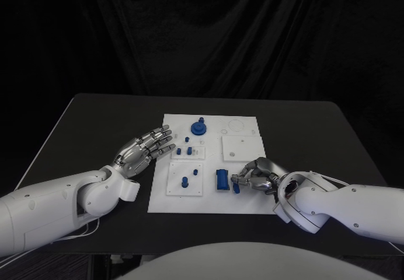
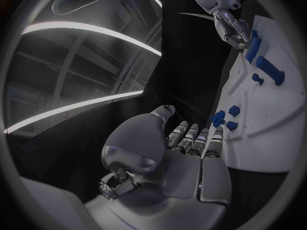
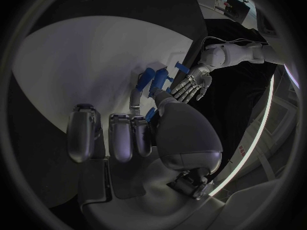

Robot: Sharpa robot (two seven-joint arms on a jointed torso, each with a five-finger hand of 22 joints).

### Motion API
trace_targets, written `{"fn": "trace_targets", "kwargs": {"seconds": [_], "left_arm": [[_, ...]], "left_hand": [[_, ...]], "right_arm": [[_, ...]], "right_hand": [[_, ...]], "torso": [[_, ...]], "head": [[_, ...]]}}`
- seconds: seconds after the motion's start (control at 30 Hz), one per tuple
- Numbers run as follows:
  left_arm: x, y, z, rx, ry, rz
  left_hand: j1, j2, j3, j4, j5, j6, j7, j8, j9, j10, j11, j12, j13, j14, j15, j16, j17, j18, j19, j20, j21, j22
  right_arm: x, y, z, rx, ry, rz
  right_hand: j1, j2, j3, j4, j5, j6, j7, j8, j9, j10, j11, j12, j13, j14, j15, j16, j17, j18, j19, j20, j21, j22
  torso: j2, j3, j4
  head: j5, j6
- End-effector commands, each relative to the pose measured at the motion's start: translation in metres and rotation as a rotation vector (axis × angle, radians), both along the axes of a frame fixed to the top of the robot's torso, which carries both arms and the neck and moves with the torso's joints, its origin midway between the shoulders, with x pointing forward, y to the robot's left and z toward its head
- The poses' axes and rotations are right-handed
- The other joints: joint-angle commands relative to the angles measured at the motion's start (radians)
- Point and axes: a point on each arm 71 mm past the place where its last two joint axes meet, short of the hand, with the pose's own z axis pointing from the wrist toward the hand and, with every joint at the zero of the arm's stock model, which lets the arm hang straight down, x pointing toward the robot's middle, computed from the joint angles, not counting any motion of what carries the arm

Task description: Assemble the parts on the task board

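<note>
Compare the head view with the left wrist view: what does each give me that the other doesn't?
Head view alone: the whole task board on the black table, and the round knobbed blue part at its far end.

Left wrist view alone: the left hand from behind, palm and fingers bare.

Shared: the left hand at the board's edge, the right hand at the long blue part.

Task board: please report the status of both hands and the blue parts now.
Left hand open, over task board left edge. Right hand fingers curled at long blue part, grip unclear. Nothing in the way.
</note>
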Motion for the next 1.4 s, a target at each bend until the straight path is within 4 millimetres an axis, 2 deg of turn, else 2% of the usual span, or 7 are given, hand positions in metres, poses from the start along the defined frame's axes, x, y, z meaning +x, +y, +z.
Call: {"fn": "trace_targets", "kwargs": {"seconds": [0.03, 0.27, 0.5, 0.67, 0.73, 0.97, 1.4], "left_arm": [[-0.001, -0.001, 0.001, -0.016, -0.004, -0.011], [-0.001, 0.0, 0.001, -0.015, -0.005, -0.008], [-0.001, 0.001, 0.001, -0.014, -0.006, -0.005], [-0.001, 0.002, 0.001, -0.014, -0.006, -0.004], [-0.002, 0.002, 0.001, -0.014, -0.006, -0.003], [-0.002, 0.002, 0.001, -0.013, -0.007, -0.001], [-0.002, 0.003, 0.001, -0.012, -0.007, 0.002]], "left_hand": [[-0.01, 0.001, 0.008, 0.001, 0.003, 0.004, 0.01, 0.005, 0.002, 0.0, -0.005, 0.004, 0.002, -0.004, 0.001, 0.003, 0.001, -0.015, 0.006, 0.002, 0.005, -0.002], [-0.01, 0.001, 0.008, 0.001, 0.003, 0.004, 0.01, 0.005, 0.002, 0.0, -0.005, 0.004, 0.002, -0.004, 0.001, 0.003, 0.001, -0.015, 0.006, 0.002, 0.005, -0.002], [-0.011, 0.002, 0.009, 0.001, 0.003, 0.006, 0.012, 0.006, 0.002, 0.0, -0.005, 0.004, 0.002, -0.004, 0.001, 0.004, 0.001, -0.014, 0.006, 0.002, 0.005, -0.002], [-0.011, 0.002, 0.009, 0.001, 0.003, 0.006, 0.012, 0.006, 0.002, 0.0, -0.005, 0.004, 0.002, -0.004, 0.001, 0.004, 0.001, -0.014, 0.006, 0.002, 0.005, -0.002], [-0.011, 0.002, 0.009, 0.001, 0.003, 0.006, 0.012, 0.006, 0.002, 0.0, -0.005, 0.004, 0.002, -0.004, 0.001, 0.004, 0.001, -0.014, 0.006, 0.002, 0.005, -0.002], [-0.011, 0.002, 0.01, 0.0, 0.003, 0.009, 0.013, 0.006, 0.003, 0.0, -0.005, 0.006, 0.002, -0.003, 0.001, 0.005, 0.001, -0.014, 0.006, 0.002, 0.006, -0.001], [-0.011, 0.001, 0.011, 0.0, 0.003, 0.011, 0.013, 0.007, 0.003, 0.0, -0.004, 0.006, 0.002, -0.003, 0.0, 0.005, 0.002, -0.014, 0.006, 0.002, 0.006, -0.001]], "right_arm": [[0.0, 0.0, 0.003, 0.018, -0.05, 0.005], [0.0, -0.002, 0.011, 0.075, -0.135, 0.001], [-0.003, -0.008, 0.016, 0.102, -0.16, 0.006], [-0.011, -0.012, 0.013, 0.091, -0.09, 0.044], [-0.017, -0.014, 0.011, 0.09, -0.055, 0.06], [-0.033, -0.018, 0.002, 0.067, 0.055, 0.09], [-0.04, -0.02, -0.007, 0.038, 0.131, 0.104]], "right_hand": [[-0.041, 0.0, -0.028, 0.041, -0.03, -0.012, 0.003, 0.011, 0.003, 0.102, 0.003, 0.003, 0.263, 0.079, 0.004, -0.005, 0.129, 0.005, 0.024, 0.003, 0.004, 0.193], [-0.081, 0.01, -0.088, 0.117, -0.06, -0.024, 0.001, 0.032, 0.012, 0.102, 0.001, 0.003, 0.263, 0.081, 0.002, -0.002, 0.137, 0.005, 0.026, 0.002, 0.007, 0.194], [-0.072, 0.015, -0.107, 0.132, -0.055, -0.025, -0.002, 0.054, 0.026, 0.102, -0.002, 0.003, 0.263, 0.082, 0.001, 0.002, 0.146, 0.004, 0.029, 0.0, 0.013, 0.196], [0.016, 0.015, -0.122, 0.095, 0.009, -0.037, -0.013, 0.12, 0.081, 0.102, -0.011, 0.003, 0.263, 0.083, -0.007, 0.004, 0.151, 0.003, 0.031, -0.006, 0.018, 0.198], [0.022, 0.015, -0.124, 0.093, 0.011, -0.039, -0.014, 0.126, 0.087, 0.102, -0.011, 0.003, 0.263, 0.083, -0.008, 0.004, 0.151, 0.002, 0.031, -0.007, 0.019, 0.198], [0.113, 0.018, -0.126, 0.032, 0.026, -0.053, -0.036, 0.231, 0.179, 0.102, -0.032, 0.003, 0.263, 0.089, -0.024, 0.016, 0.178, -0.004, 0.042, -0.022, 0.047, 0.207], [0.132, 0.021, -0.131, 0.019, 0.016, -0.055, -0.044, 0.262, 0.208, 0.102, -0.038, 0.003, 0.263, 0.088, -0.03, 0.014, 0.173, -0.003, 0.04, -0.027, 0.043, 0.205]], "torso": [[0.0, 0.0003, 0.0008], [0.0, 0.0, -0.0001], [0.0, 0.0, -0.0001], [0.0, 0.0005, -0.0002], [0.001, 0.0005, -0.0003], [0.001, 0.0, 0.0002], [0.0, -0.0006, -0.0012]], "head": [[0.0, 0.0], [0.005, 0.0], [0.005, 0.0], [0.006, 0.0], [0.007, 0.0], [0.005, 0.0], [0.009, 0.0]]}}
